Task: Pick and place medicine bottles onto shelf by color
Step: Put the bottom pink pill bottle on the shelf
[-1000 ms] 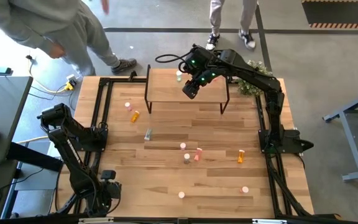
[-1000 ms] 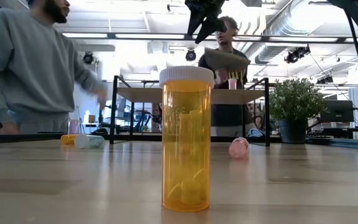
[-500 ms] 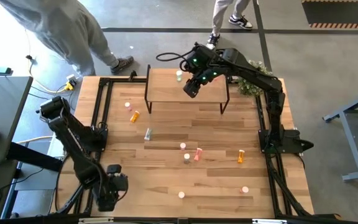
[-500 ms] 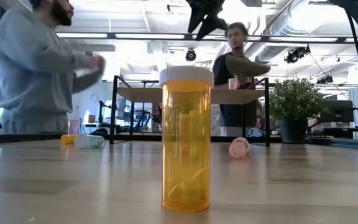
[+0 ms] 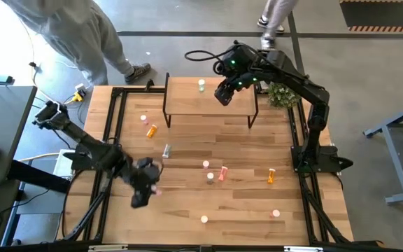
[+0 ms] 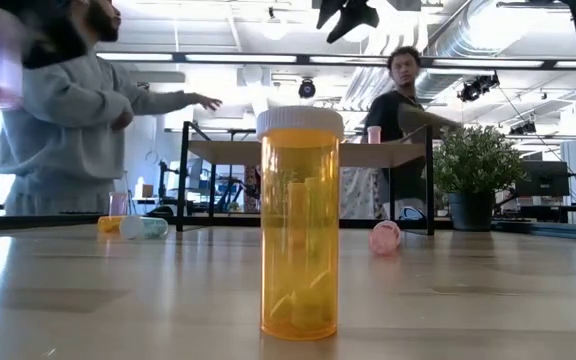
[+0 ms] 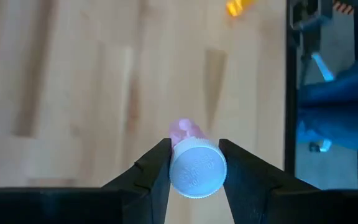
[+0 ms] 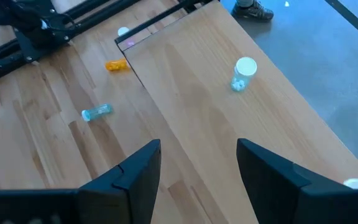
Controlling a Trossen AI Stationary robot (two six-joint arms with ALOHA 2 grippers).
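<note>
My left gripper [image 5: 147, 187] hangs over the table's left half, shut on a pink medicine bottle [image 7: 185, 130] with a white cap. My right gripper [image 5: 224, 91] hovers open above the shelf [image 5: 187, 103], a light-wood board on black legs, with nothing between its fingers [image 8: 197, 165]. A pale bottle [image 8: 243, 72] stands upright on the shelf top, and a pink one [image 6: 374, 134] stands there too. Other bottles lie or stand on the tabletop: orange [image 5: 151, 130], pale green [image 5: 166, 150], pink [image 5: 222, 173] and orange [image 5: 271, 175]. My left gripper pinches the bottle's white cap [image 7: 179, 173] by its sides between the two fingers. The fingers [image 7: 159, 160] slant downward from the table's left. The bottle lies along them, cap toward the wrist and pink body pointing ahead, lifted clear of the tabletop.
A tall orange bottle [image 6: 300, 220] stands close to the low camera. More small bottles sit near the front edge [image 5: 203, 219], [image 5: 276, 213]. A potted plant [image 5: 282, 94] stands at the far right. Two people stand beyond the table's far edge; one reaches an arm [image 6: 183, 100] out.
My left gripper has swung from the table's near left corner toward the middle and risen, carrying the pink bottle clear of the table. My right gripper has risen a little above the shelf and stays open.
</note>
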